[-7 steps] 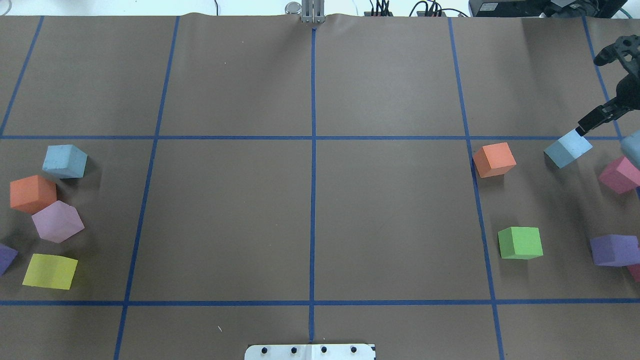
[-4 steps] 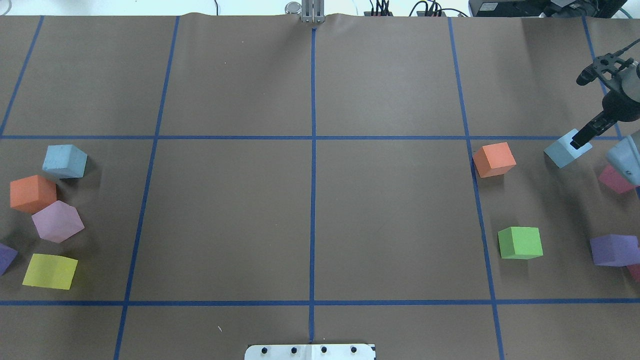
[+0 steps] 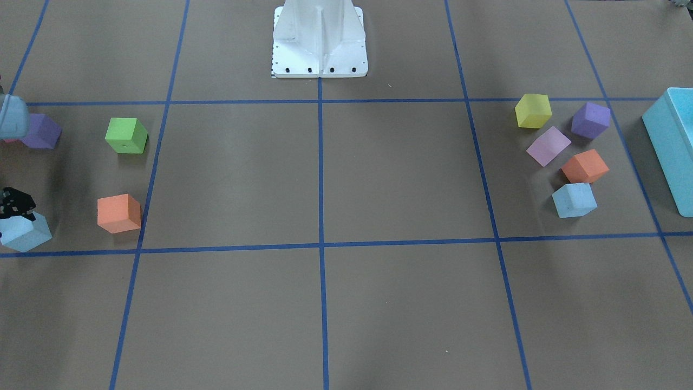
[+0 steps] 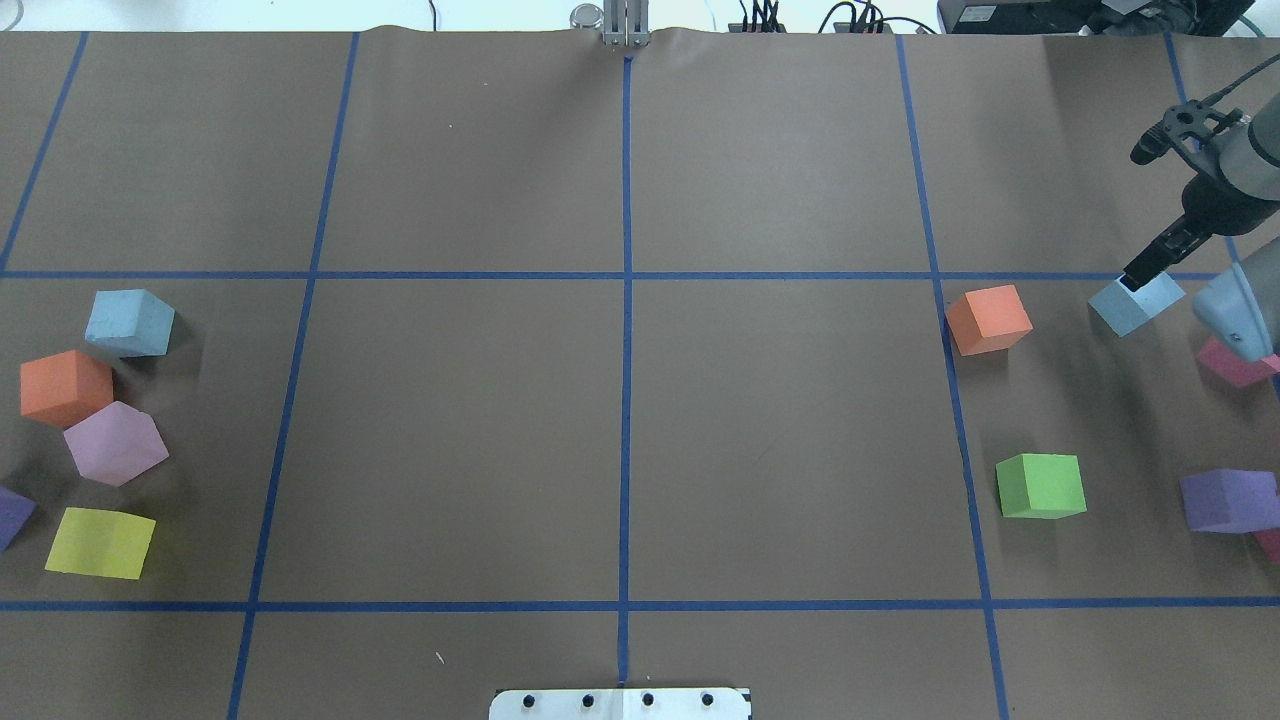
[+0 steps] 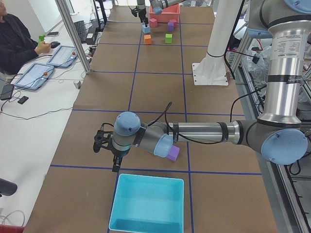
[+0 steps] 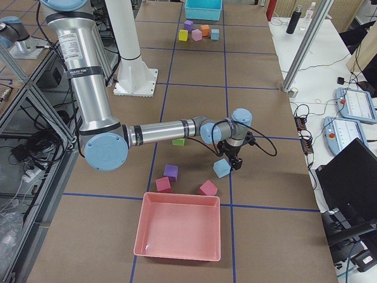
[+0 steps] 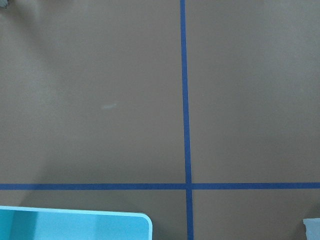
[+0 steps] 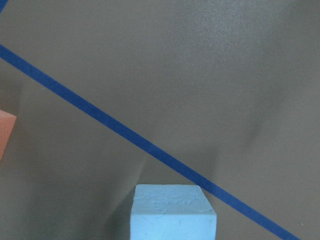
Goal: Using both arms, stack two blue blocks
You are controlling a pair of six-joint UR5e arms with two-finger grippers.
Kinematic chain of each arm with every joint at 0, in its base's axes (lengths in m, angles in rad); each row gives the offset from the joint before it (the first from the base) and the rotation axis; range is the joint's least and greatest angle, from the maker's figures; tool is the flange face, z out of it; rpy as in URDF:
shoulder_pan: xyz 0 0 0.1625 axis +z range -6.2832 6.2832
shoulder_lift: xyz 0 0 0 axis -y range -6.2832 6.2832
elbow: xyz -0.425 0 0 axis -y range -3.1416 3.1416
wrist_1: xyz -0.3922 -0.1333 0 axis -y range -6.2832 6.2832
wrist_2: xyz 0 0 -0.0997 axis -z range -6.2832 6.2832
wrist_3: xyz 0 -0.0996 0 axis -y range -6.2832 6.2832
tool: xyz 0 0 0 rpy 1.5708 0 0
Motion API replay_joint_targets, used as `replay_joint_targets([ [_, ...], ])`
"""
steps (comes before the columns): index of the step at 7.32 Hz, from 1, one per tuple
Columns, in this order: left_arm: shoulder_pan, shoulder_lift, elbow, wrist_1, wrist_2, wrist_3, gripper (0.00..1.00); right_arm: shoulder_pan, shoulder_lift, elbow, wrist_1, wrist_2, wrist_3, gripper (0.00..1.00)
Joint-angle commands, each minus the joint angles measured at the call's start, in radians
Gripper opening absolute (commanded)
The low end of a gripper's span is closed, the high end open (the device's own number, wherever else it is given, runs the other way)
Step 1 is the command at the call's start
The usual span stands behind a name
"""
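One blue block (image 4: 1130, 305) lies at the right, just past an orange cube; it also shows in the front view (image 3: 24, 234), the right side view (image 6: 222, 168) and low in the right wrist view (image 8: 172, 212). My right gripper (image 4: 1140, 272) hangs directly over it, fingers down at its top edge, and looks open. The other blue block (image 4: 130, 322) sits at the far left among coloured cubes, also seen in the front view (image 3: 574, 200). My left gripper (image 5: 115, 162) shows only in the left side view, beside the turquoise bin; I cannot tell its state.
Near the right block are an orange cube (image 4: 988, 318), a green cube (image 4: 1040, 485), a pink cube (image 4: 1235, 365) and a purple cube (image 4: 1228, 500). Orange (image 4: 65, 387), lilac (image 4: 115, 442) and yellow (image 4: 100, 542) cubes crowd the left block. A turquoise bin (image 5: 146, 204) and pink tray (image 6: 177, 227) stand at the table ends.
My right gripper has come down a little over the block. The arm's wrist has come in over the pink cube. The block has not moved.
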Motion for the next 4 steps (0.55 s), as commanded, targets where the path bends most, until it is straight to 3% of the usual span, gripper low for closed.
replay_joint_targets([
  [1, 0.001, -0.001, -0.001, 0.0, 0.0, 0.0, 0.97, -0.003, -0.009, -0.081, 0.092, 0.003, -0.009, 0.99],
  [4, 0.0, 0.002, -0.004, 0.0, -0.002, 0.0, 0.97, -0.004, -0.007, -0.083, 0.101, 0.006, 0.004, 0.99],
])
